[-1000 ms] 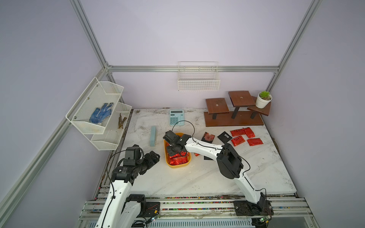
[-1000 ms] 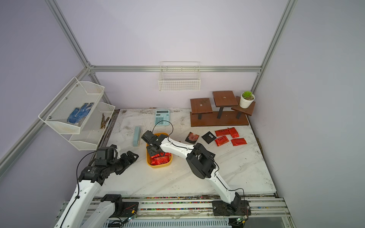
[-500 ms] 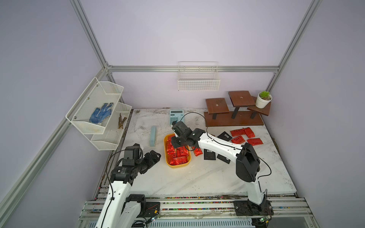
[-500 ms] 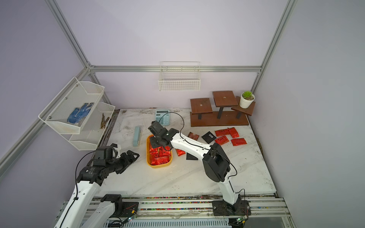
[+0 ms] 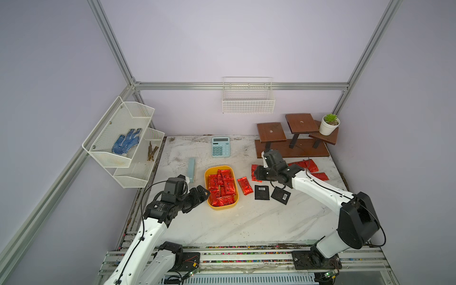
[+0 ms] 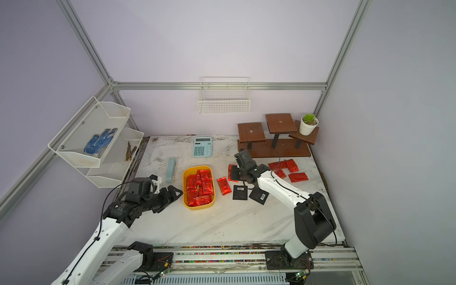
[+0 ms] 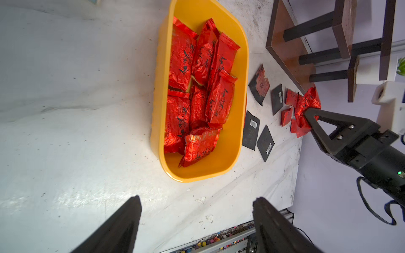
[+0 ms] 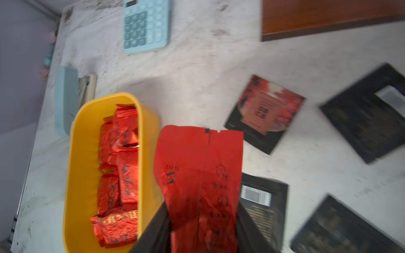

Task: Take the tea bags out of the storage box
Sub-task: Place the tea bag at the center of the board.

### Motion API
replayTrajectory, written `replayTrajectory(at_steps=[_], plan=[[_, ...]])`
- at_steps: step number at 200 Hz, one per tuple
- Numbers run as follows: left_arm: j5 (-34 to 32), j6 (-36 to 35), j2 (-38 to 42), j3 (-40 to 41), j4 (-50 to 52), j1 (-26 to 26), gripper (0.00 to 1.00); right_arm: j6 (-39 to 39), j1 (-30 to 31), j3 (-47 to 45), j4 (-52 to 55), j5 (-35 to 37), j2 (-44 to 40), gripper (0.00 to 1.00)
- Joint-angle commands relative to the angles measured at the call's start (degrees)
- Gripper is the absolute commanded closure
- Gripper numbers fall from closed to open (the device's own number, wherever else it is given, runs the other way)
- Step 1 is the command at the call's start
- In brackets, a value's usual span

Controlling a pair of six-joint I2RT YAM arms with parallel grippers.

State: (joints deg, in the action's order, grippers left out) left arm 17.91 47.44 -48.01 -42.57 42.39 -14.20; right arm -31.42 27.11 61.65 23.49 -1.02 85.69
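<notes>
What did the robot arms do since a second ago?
The right gripper came up out of the storage box with a red tea bag pinched in its fingers and swung over toward the wooden stand. The left gripper stayed open beside the box, about where it was. The box and the calculator stayed put.

Robotics lab test cell: aluminium framing (image 5: 185,85), bare lilac walls (image 5: 222,37), white robot arms (image 5: 318,190) railed (image 5: 246,256) at a stained desk (image 5: 246,222).
</notes>
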Motion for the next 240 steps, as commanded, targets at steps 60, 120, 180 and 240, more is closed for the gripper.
replayTrajectory(at_steps=[60, 120, 180, 240], plan=[[-2.8, 3.9, -5.9, -0.1, -12.6, -9.6, 0.17, -14.6, -24.2, -24.4, -10.4, -4.1, -14.6, 0.59], [-3.1, 4.7, -1.0, 4.1, -12.9, -9.8, 0.16, -23.2, -31.5, -25.6, -11.2, -1.6, -10.5, 0.58], [-3.3, 5.2, 0.8, 5.7, -12.5, -9.8, 0.16, -28.0, -33.5, -24.3, -13.1, -2.3, -4.0, 0.46], [-4.7, 4.5, -0.8, 4.0, -11.5, -9.8, 0.16, -26.3, -34.3, -26.5, -11.5, -4.0, -10.2, 0.18]])
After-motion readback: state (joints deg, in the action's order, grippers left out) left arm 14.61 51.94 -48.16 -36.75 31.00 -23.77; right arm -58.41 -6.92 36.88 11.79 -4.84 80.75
